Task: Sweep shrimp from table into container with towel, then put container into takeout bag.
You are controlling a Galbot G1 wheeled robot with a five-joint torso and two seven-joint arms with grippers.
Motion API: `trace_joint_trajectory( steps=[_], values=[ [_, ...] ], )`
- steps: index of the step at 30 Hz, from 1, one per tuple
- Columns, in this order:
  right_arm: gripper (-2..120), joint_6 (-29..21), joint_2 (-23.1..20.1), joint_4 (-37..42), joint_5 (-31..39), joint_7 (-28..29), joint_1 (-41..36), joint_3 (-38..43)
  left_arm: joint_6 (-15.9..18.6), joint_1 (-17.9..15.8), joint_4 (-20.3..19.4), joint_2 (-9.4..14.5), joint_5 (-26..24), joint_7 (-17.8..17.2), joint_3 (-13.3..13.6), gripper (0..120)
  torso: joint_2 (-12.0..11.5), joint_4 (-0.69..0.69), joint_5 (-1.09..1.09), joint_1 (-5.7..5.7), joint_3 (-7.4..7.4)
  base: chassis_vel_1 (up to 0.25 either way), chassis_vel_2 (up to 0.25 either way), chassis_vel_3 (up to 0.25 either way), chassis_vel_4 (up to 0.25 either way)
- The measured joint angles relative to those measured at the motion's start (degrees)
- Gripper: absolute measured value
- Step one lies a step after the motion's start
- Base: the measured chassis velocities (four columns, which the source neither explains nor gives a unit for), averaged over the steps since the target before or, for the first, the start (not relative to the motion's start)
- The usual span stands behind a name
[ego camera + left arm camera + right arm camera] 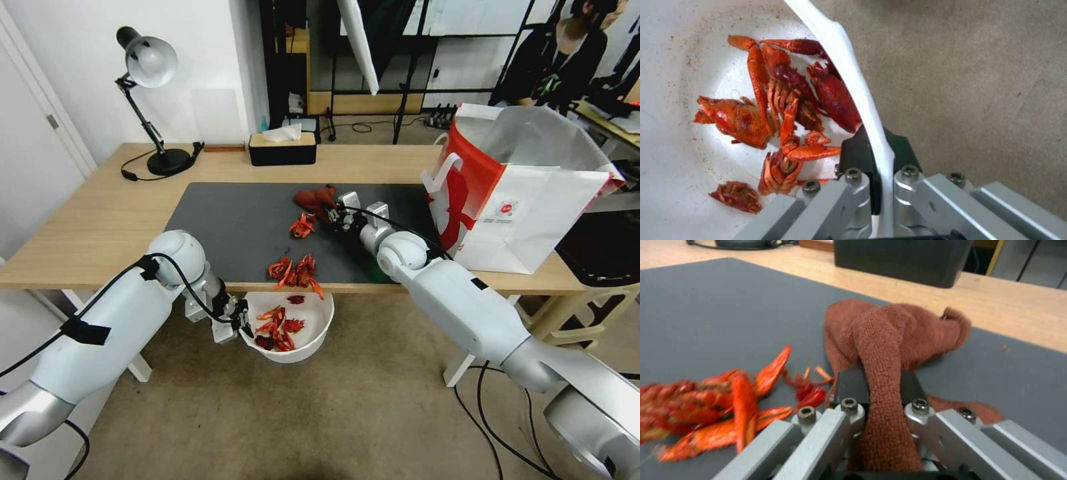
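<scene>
My left gripper (244, 328) is shut on the rim of the white container (313, 337), held just below the table's (100, 220) front edge; the left wrist view shows the rim (849, 76) pinched between the fingers. Several shrimp (782, 110) lie inside the container. My right gripper (331, 217) is shut on the rust-red towel (316, 199), which rests on the dark mat (233, 220). A small shrimp pile (302, 226) lies just left of the towel, and a larger pile (295, 272) sits at the mat's front edge above the container. The takeout bag (527, 200) stands open at the right.
A black tissue box (282, 148) and a desk lamp (150, 100) stand along the table's back edge. Cables run over the floor at the lower right (493, 427). A stool (600, 267) stands right of the table.
</scene>
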Motion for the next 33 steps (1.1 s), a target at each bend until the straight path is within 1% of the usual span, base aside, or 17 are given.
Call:
trace_joint_trajectory(
  steps=[14,33],
  values=[
    [2,0.2,-1.7,4.2,0.2,-0.2,-2.5,-1.1,0.0,0.0,-0.4,0.6,-0.5,0.0,-0.2,0,0.0,0.0,0.0,0.0,-0.01,0.0,0.0,0.0,0.0],
    [2,-0.4,-6.9,15.2,1.8,0.5,-6.5,-2.7,0.0,0.1,-0.8,0.5,-0.5,0.0,-0.3,0,0.0,0.0,0.0,0.0,0.0,0.0,0.0,0.0,0.0]
  ],
)
